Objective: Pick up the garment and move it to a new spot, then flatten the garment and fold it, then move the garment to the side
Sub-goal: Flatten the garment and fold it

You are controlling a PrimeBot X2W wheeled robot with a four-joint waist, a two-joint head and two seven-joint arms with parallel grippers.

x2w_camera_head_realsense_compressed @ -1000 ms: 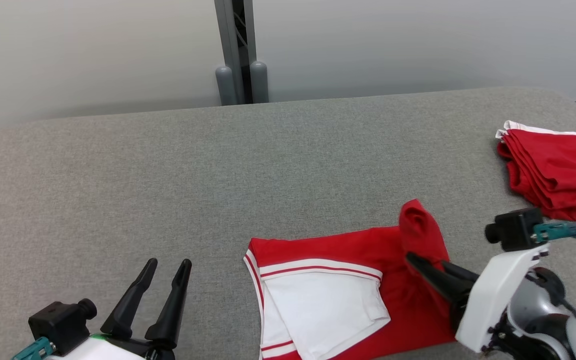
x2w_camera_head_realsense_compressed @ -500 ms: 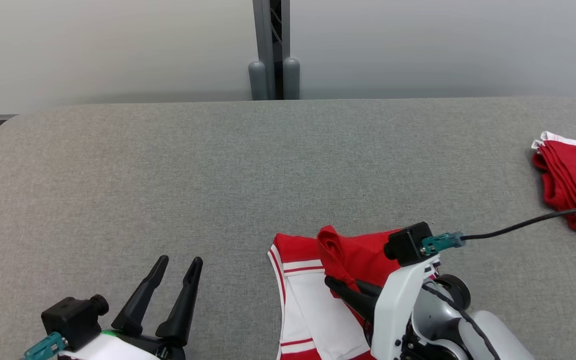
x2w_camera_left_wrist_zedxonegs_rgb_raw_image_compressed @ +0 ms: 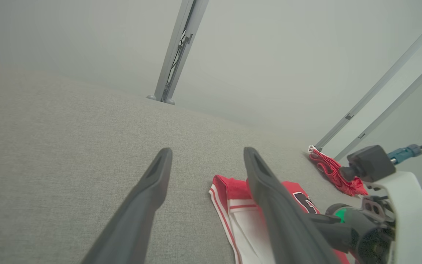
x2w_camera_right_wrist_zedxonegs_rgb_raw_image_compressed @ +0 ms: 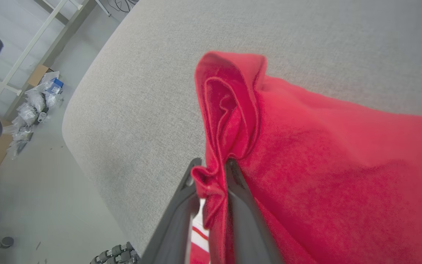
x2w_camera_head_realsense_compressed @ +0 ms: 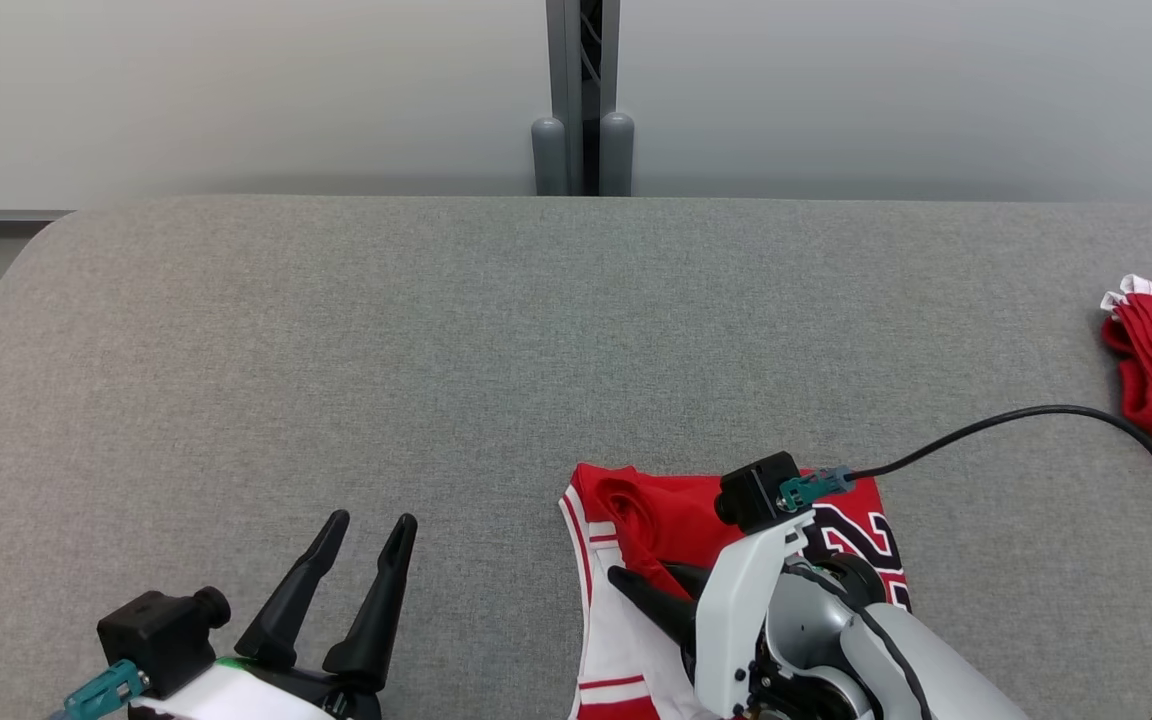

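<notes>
Moved leftward: garment [x2w_camera_head_realsense_compressed: 671,515] flap, right jaws pinching its red edge; left jaws spread. Soft, light, limp; we judge hems best for gripping.

Grey upholstered surface [x2w_camera_head_realsense_compressed: 336,330], pale wall [x2w_camera_head_realsense_compressed: 236,90], metal post [x2w_camera_head_realsense_compressed: 583,100]

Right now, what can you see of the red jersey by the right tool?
The jersey is soft red cloth, folded over, near the front edge of the grey padded table. A white panel with red stripes shows on its left, a black number outlined in white on its right. It lies mostly flat, but one red fold stands bunched, pinched in the right tool.
</notes>
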